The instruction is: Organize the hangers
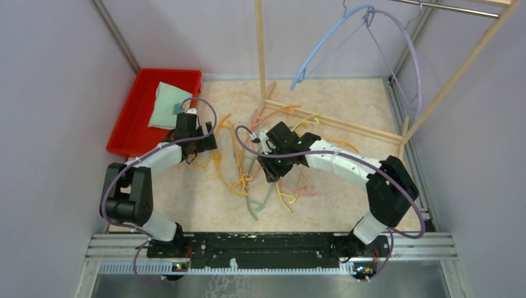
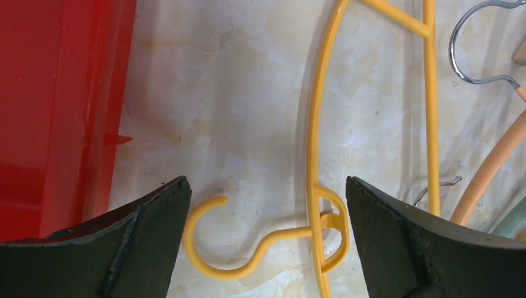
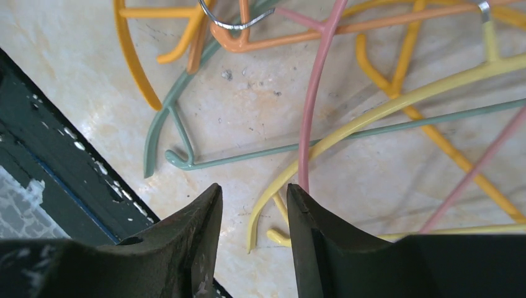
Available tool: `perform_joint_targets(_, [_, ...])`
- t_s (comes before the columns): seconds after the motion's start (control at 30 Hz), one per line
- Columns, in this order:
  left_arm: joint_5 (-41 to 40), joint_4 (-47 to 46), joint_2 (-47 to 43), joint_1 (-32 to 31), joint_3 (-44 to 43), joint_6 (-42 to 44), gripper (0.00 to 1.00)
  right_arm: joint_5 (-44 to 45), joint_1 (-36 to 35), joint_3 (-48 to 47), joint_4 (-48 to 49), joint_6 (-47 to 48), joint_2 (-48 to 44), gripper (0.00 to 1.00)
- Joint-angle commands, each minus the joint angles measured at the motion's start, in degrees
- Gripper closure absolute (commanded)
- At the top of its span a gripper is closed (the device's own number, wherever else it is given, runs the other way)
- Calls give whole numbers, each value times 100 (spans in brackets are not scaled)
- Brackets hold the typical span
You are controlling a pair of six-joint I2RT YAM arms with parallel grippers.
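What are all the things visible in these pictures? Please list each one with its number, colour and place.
Loose hangers: several, tangled, exact count unclear; orange, yellow, green, pink; middle of the table.
Hanging hangers: two; blue and lavender; on the rail, far right.
Bin: one; red; far left.
Cloth: one; pale green; inside the bin.
Rack: one; pale wood; far side.
Table: one; beige marble pattern.
Left gripper: black; open above a yellow hanger.
Right gripper: black; narrowly open over the pile.
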State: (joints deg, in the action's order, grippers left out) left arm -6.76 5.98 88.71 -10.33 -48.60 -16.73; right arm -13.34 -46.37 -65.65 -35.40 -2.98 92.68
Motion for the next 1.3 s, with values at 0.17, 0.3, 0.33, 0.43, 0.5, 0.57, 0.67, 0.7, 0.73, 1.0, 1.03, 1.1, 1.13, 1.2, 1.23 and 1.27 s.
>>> perform_joint_targets(0.17, [97,-158,-100,31,112,-71,0,418,-12,-343,-38,131,-114,57])
perform_joint_targets(0.3, [47,-174,-116,31,116,-5,0,335,-17,-162,184,147,84,58])
perform_joint_targets(0.33, [42,-170,-117,31,128,13,0,342,-15,-152,229,155,123,58])
perform_joint_targets(0.43, [3,-182,-100,31,148,56,0,387,-13,-196,323,172,250,58])
perform_joint_targets(0.5, [0,-191,-83,31,172,65,0,384,-13,-219,367,177,432,58])
perform_joint_targets(0.57, [-1,-211,-65,31,183,66,0,356,-15,-224,409,175,536,58])
perform_joint_targets(0.67, [-32,-222,-30,33,184,73,0,313,-14,-199,515,174,657,58])
perform_joint_targets(0.7, [-39,-227,-22,31,178,87,0,295,-13,-192,543,180,700,58])
perform_joint_targets(0.73, [-43,-223,-13,32,176,89,0,284,-14,-194,558,188,755,58])
perform_joint_targets(1.0, [-61,-214,57,31,173,90,0,347,-12,-116,665,140,995,62])
perform_joint_targets(1.03, [-57,-219,59,31,177,88,0,425,-12,-73,688,120,992,62])
perform_joint_targets(1.1, [-60,-217,68,31,188,77,0,659,-19,-4,708,74,976,62])
perform_joint_targets(1.13, [-54,-223,75,31,192,74,0,794,-13,30,716,33,971,62])
perform_joint_targets(1.2, [-38,-230,85,31,216,61,0,973,-12,124,749,-20,977,59])
perform_joint_targets(1.23, [-29,-233,90,32,232,57,0,1030,-25,168,778,-34,994,58])
perform_joint_targets(1.27, [-17,-241,93,35,255,53,0,1072,-41,204,806,-22,1002,57])
